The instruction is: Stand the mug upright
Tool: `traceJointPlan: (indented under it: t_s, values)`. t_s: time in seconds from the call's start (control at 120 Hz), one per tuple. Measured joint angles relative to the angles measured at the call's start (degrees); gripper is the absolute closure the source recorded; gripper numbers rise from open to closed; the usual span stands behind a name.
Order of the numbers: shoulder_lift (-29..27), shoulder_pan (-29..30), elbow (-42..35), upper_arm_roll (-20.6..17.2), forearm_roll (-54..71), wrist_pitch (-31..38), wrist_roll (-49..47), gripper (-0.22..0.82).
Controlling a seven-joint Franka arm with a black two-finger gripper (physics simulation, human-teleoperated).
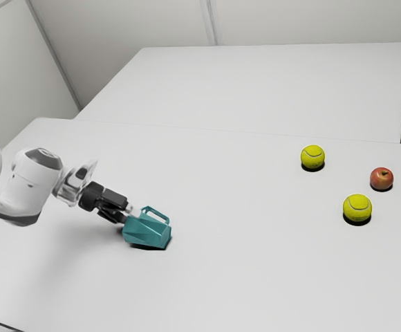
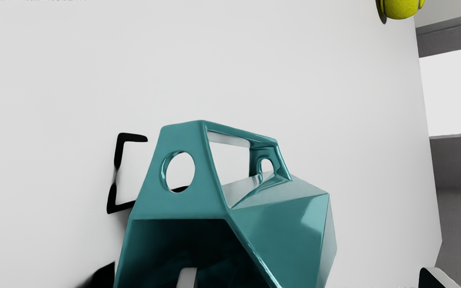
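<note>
Teal mug (image 1: 145, 231) lies on its side on the surface (image 1: 256, 277); the jaws stand wide, one fingertip (image 2: 187, 279) at its mouth.

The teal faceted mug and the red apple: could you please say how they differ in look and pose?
The teal faceted mug is angular, with a handle; the red apple is rounded. The mug lies on its side, mouth toward the gripper, while the apple sits stem up. Both cast dark shadows on the white table.
</note>
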Motion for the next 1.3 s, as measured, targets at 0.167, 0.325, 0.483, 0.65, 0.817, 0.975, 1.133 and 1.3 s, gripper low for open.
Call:
traceJointPlan:
  t_s: [0.167,0.325,0.483,0.65,0.817,0.975,1.133,1.3]
  values:
    - [-0.1,-0.4,-0.3,-0.1,-0.3,0.1,1.6,0.02]
    - [-0.1,-1.0,-0.6,-0.2,-1.0,0.3,2.8,0.11]
    - [-0.2,-1.3,-1.2,-0.2,-1.5,0.5,3.7,0.26]
    - [-0.2,-1.2,-1.7,-0.2,-1.9,1.0,4.3,0.40]
    - [-0.2,-1.3,-1.8,-0.2,-2.3,1.1,4.9,0.55]
    - [-0.3,-1.3,-1.8,-0.3,-2.7,1.2,5.2,0.62]
    - [-0.4,-1.4,-1.8,-0.3,-3.0,1.3,5.5,0.67]
    - [-0.9,-1.7,-1.8,-0.4,-3.3,1.3,5.7,0.71]
